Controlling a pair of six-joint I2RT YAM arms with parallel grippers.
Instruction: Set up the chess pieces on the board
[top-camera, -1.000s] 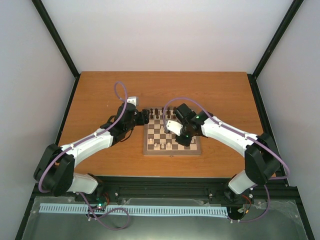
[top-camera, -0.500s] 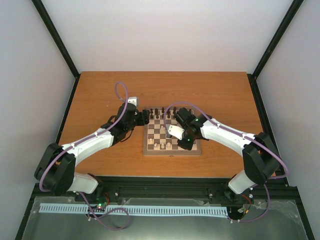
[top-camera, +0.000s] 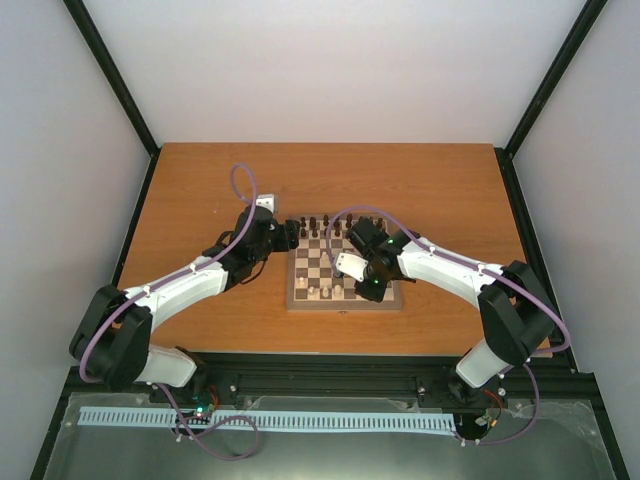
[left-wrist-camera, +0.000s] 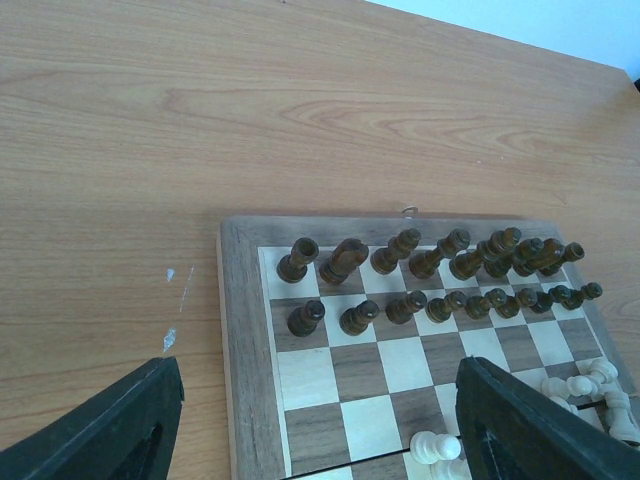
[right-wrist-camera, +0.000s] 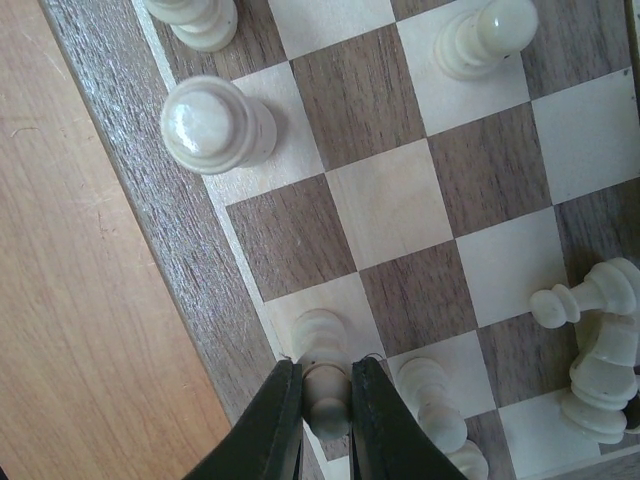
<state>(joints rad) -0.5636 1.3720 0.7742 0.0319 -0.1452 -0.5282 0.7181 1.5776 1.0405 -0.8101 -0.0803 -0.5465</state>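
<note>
The board (top-camera: 345, 304) lies mid-table. Dark chess pieces (left-wrist-camera: 420, 258) stand in two rows along its far side. Cream chess pieces (right-wrist-camera: 215, 125) stand on the near side, and some lie tipped over (right-wrist-camera: 600, 345). My right gripper (right-wrist-camera: 325, 375) is shut on a cream piece (right-wrist-camera: 322, 340) standing on a light square by the board's border (right-wrist-camera: 150, 200); from above that gripper (top-camera: 370, 288) is over the board's near right part. My left gripper (left-wrist-camera: 318, 400) is open with nothing in it, over the board's left edge (left-wrist-camera: 240, 350); from above this gripper (top-camera: 288, 234) is by the far left corner.
The wooden table (top-camera: 200, 190) is bounded by black frame rails (top-camera: 515, 200) and white walls. A small metal ring (left-wrist-camera: 410, 211) sticks out of the board's far border. White scuffs (left-wrist-camera: 170, 340) mark the table beside the board. More cream pieces (left-wrist-camera: 585, 385) cluster at the board's right.
The right wrist has shifted slightly toward the board's near edge, still shut on the cream piece. The left arm has not moved.
</note>
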